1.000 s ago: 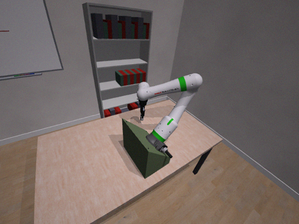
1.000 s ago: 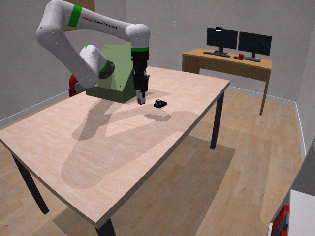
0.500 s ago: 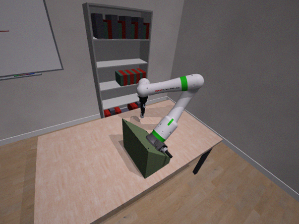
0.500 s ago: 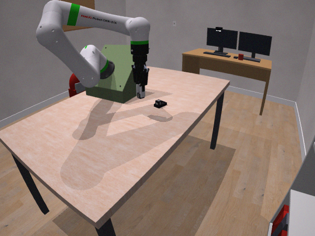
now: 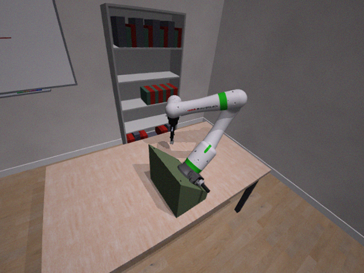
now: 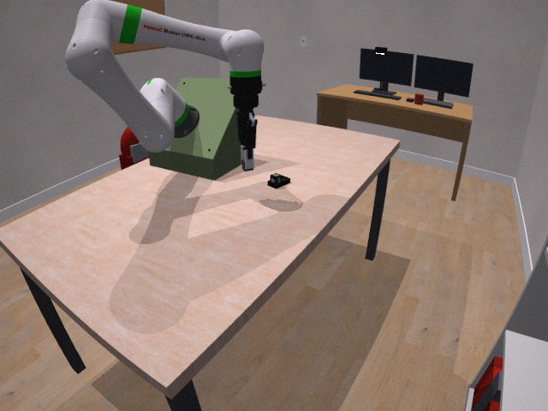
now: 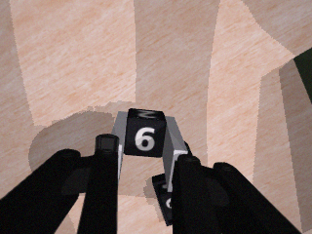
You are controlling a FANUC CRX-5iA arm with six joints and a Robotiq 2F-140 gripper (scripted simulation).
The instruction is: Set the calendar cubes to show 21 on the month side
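1. The small black calendar cube (image 7: 144, 137) shows a white "6" to the wrist view and hangs above the counter, clamped between the pincer's pads.
2. Narrowly parted on that cube, the black two-finger pincer (image 7: 144, 161) points straight down; in the exterior view (image 6: 247, 163) it is just in front of the green wedge-shaped pedestal (image 6: 211, 133).
3. Below the cube, at the bottom edge of the wrist view, part of the small black calendar tray (image 7: 163, 195) shows between the fingers, with a white digit too cut off to read.
4. From the exterior view that tray (image 6: 278, 180) sits flat on the pale wooden counter (image 6: 133, 274), near the pincer, to its right in that view, and apart from it.
5. White with green bands, the arm (image 6: 176, 37) rises from the pedestal and bends over to the wrist.
6. Farther out stand a grey bookshelf (image 5: 105, 44), a whiteboard (image 5: 30, 41) and a brown desk (image 6: 394, 115) carrying two dark monitors (image 6: 415, 70).
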